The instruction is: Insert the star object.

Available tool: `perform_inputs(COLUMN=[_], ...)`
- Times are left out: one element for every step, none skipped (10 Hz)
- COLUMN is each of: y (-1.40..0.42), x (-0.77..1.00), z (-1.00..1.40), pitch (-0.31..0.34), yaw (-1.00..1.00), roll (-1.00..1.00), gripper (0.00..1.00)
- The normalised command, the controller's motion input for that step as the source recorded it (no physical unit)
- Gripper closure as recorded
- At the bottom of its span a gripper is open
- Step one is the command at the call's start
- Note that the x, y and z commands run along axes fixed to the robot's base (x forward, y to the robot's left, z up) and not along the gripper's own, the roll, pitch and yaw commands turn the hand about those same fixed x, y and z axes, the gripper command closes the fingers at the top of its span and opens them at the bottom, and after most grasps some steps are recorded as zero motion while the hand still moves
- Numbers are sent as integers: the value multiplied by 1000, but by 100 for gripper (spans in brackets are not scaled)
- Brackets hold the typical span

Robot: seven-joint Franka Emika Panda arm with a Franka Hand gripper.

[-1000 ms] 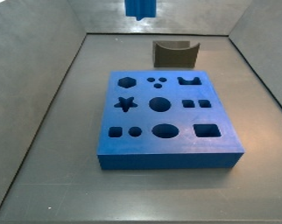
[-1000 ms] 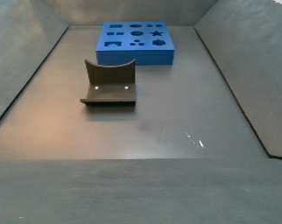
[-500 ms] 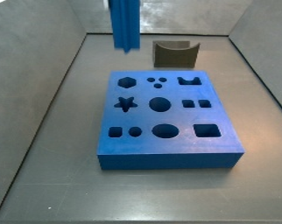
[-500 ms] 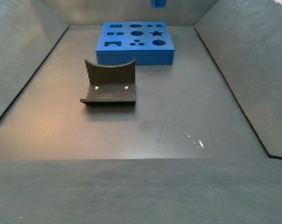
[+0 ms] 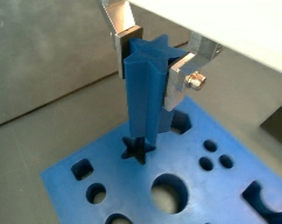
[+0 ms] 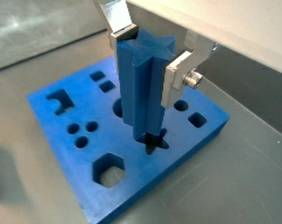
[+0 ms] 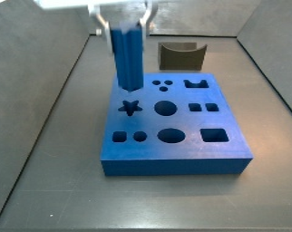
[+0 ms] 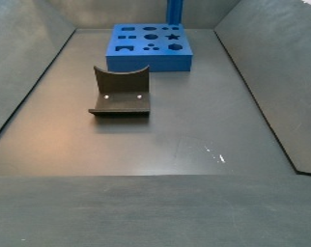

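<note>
The star object (image 7: 128, 59), a tall ridged blue peg, hangs upright in my gripper (image 7: 124, 29). In both wrist views the silver fingers are shut on its upper end, one on each side, gripper (image 5: 151, 66) and gripper (image 6: 150, 61). The peg (image 5: 144, 105) (image 6: 137, 92) stands over the flat blue holed block (image 7: 191, 124). Its lower end lines up with the star-shaped hole (image 7: 131, 108) (image 5: 135, 150) (image 6: 153, 141) and in a side view still shows above the block's top. In a side view only the peg's lower part (image 8: 175, 10) shows over the block (image 8: 148, 63).
A dark grey curved piece (image 7: 181, 54) (image 8: 120, 92) stands on the floor beside the block. Grey walls enclose the floor on the sides. The block holds several other shaped holes, among them a round one (image 7: 167, 108).
The gripper has come down into the side view with the peg. The peg's lower end has dropped from the top of the view to just over the block's star hole.
</note>
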Motion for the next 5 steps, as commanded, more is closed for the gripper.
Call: perform_inputs(y=[-200, -174, -80, 0, 0], x=[0, 0, -9, -17, 0], z=[-849, -694, -526, -414, -369], pitch=[0, 0, -17, -23, -11], yaw=[-143, -137, -77, -20, -6], roll=[204, 164, 67, 0, 0], gripper=[100, 100, 100, 100, 100])
